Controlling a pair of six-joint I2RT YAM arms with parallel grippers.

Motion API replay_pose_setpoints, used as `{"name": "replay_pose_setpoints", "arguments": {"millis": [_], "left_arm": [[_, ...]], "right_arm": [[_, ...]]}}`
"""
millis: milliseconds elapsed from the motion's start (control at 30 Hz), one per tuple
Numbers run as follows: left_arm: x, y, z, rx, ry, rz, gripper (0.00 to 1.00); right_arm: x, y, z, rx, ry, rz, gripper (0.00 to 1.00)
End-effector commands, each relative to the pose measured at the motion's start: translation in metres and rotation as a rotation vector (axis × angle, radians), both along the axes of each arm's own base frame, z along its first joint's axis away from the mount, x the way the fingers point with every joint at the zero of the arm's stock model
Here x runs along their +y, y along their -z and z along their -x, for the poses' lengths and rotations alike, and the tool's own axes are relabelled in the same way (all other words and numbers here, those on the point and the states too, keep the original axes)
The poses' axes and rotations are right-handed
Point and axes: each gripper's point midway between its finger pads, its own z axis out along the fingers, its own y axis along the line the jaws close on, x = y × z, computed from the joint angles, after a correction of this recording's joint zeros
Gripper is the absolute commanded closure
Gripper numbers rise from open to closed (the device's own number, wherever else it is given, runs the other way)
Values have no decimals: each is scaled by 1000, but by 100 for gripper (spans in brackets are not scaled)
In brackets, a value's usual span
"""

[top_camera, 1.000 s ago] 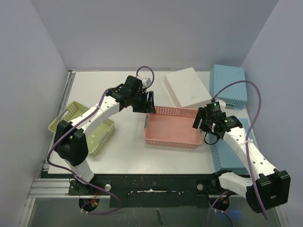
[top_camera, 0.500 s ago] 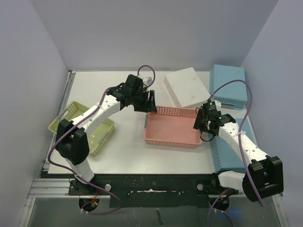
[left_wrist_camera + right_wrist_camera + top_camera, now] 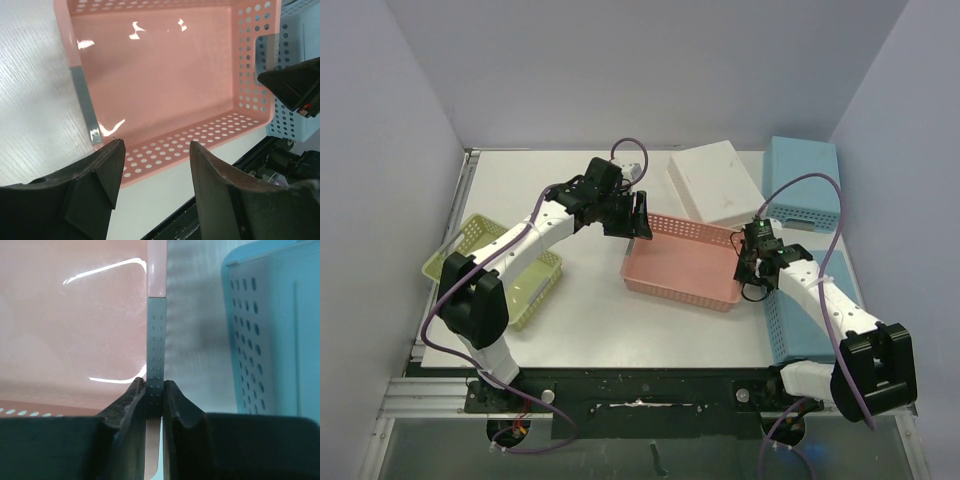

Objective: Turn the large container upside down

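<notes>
The large pink perforated basket (image 3: 682, 265) sits open side up at the table's middle, its right end a little raised. My right gripper (image 3: 749, 262) is shut on the grey-taped rim of its right wall (image 3: 155, 340), one finger inside and one outside (image 3: 155, 384). My left gripper (image 3: 638, 215) is open at the basket's far left corner. In the left wrist view its jaws (image 3: 155, 145) stand wide apart above the basket (image 3: 165, 75) and hold nothing. A grey strip (image 3: 85, 107) marks the left rim.
A yellow-green basket (image 3: 480, 240) sits at the left table edge. A white container (image 3: 718, 184) lies upside down behind the pink one. Two blue containers (image 3: 803, 175) (image 3: 805, 325) stand along the right side, the nearer one close beside my right arm (image 3: 270, 325).
My right gripper has moved in onto the basket's right rim and shut on it. The basket has shifted and tipped, its right end slightly up. The left gripper has barely moved.
</notes>
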Motion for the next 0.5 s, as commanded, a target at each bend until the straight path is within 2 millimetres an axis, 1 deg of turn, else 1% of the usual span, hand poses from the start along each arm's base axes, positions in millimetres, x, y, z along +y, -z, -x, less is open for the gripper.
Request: {"name": "replay_pose_setpoints", "arguments": {"millis": [0, 100, 200, 233, 333, 467], "left_arm": [[-8, -16, -4, -35, 16, 45, 47], [-8, -16, -4, -33, 15, 46, 47], [-8, -14, -3, -29, 15, 45, 47], [-8, -15, -2, -29, 16, 46, 47], [-10, -13, -1, -19, 20, 56, 47], [-19, -8, 5, 28, 40, 94, 48]], "right_arm": [[-10, -29, -12, -89, 23, 33, 97], [-16, -51, -13, -117, 28, 62, 97], [-20, -78, -15, -157, 29, 81, 97], [-22, -89, -17, -179, 29, 89, 97], [-25, -113, -17, -215, 32, 100, 97], [-20, -134, -18, -255, 16, 67, 96]]}}
